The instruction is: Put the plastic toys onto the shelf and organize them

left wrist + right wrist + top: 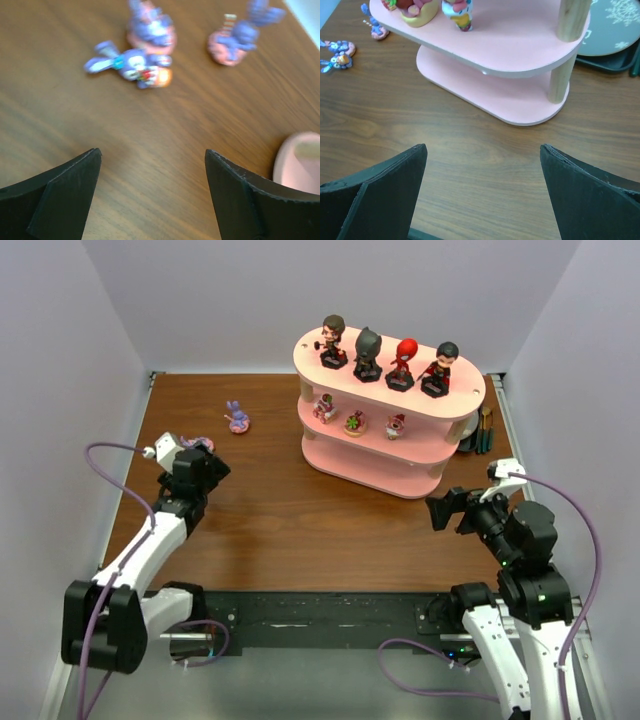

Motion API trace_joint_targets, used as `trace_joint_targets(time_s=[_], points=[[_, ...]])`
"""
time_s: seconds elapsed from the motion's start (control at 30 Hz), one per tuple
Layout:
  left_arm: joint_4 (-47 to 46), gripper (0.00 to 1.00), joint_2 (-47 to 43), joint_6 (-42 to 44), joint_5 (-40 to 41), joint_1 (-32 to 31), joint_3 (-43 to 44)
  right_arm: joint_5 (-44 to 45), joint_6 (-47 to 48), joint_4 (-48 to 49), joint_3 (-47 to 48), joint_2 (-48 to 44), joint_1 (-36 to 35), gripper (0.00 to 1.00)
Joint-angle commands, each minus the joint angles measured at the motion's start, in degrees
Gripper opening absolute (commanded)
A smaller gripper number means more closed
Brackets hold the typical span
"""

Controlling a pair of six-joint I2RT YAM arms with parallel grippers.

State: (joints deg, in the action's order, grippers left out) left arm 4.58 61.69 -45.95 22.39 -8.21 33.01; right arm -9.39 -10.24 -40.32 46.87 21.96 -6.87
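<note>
Left tool gapes empty; toppled purple creature at twelve o'clock needs grasping next; right tool likewise wide, empty.

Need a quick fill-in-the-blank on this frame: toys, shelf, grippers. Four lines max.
1. The shelf carries ____ big-headed figures on its top board.
2. The three tiny toys stand on its ____ board.
3. ____ long-eared creatures are on the table, off the shelf.
4. The left gripper and the right gripper are both ____, holding nothing.

Missing words: four; middle; three; open.
</note>
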Motion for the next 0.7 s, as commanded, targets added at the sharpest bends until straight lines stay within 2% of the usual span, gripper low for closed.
trace_joint_targets(time_s=[0.0,0.17,0.47,0.67], points=[[1.75,0.88,5.79,-11.87,0.8,3.2,4.23,-2.39,-0.75,3.22,-1.17,-0.95,-0.42,0.98],[3.16,0.83,12.13,-17.23,8.01,4.42,8.64,-2.21,-0.92,3.75,-2.66,-2.18,-2.09,0.98],[3.51,0.75,22.5,-27.25,8.81,7.85,14.52,-2.74,-1.36,3.4,-3.19,-2.71,-4.11,0.99],[4.47,0.73,29.09,-30.42,9.77,8.21,18.83,-2.83,-1.36,3.49,-3.19,-2.62,-4.55,0.98]])
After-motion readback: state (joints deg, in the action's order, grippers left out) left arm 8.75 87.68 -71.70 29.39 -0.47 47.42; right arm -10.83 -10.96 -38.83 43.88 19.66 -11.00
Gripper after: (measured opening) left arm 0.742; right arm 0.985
